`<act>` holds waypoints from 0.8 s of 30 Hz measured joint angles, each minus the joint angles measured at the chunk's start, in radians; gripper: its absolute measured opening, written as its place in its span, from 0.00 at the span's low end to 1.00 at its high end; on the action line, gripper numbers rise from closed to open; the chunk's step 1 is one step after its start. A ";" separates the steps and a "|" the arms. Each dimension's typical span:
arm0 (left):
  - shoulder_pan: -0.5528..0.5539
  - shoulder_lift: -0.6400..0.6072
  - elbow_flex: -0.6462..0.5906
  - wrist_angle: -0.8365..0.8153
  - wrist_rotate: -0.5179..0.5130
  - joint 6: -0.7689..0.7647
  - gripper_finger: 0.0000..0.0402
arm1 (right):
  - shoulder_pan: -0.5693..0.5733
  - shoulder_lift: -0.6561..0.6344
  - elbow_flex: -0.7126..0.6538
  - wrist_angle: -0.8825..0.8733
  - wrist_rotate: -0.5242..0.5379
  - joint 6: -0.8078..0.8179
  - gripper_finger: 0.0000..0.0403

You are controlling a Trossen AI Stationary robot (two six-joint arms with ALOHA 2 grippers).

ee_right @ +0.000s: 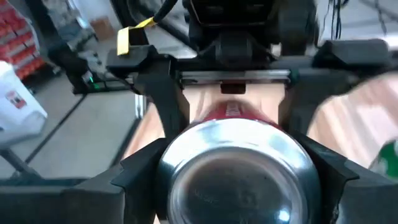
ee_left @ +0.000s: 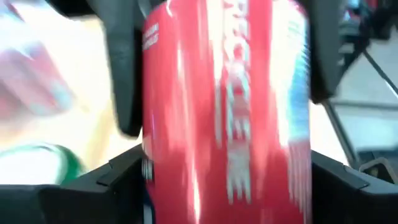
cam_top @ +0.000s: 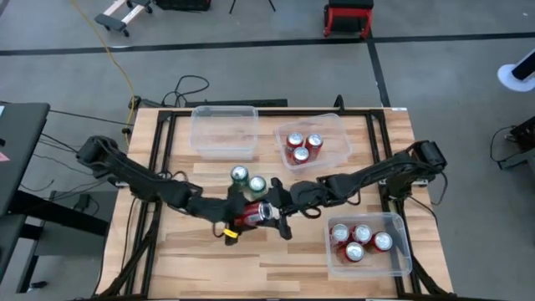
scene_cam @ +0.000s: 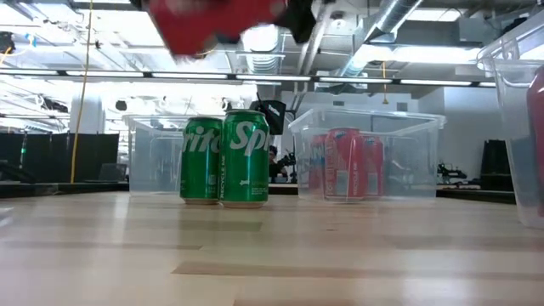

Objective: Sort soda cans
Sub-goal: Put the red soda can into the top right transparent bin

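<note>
Wooden tabletop [cam_top: 209, 251] carries three clear bins [cam_top: 224, 130]: one holds three red cans [cam_top: 303, 144], another four [cam_top: 359, 240], one none. Both grippers meet over its middle, the left gripper [cam_top: 236, 219] and right gripper [cam_top: 276, 212] each clasping opposite ends of one red can [cam_top: 253, 214] held aloft. Two green cans [cam_top: 248, 180] stand just beyond them.

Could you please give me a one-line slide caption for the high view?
Both grippers, left gripper and right gripper, meet on one red can mid-table, beside two green cans.

Wooden table [cam_top: 209, 259] with three clear bins [cam_top: 224, 130], two green cans [cam_top: 248, 180].
</note>
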 joint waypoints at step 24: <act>-0.130 -0.170 -0.016 -0.144 -0.255 0.069 0.76 | -0.021 0.152 0.003 0.180 -0.032 0.022 0.73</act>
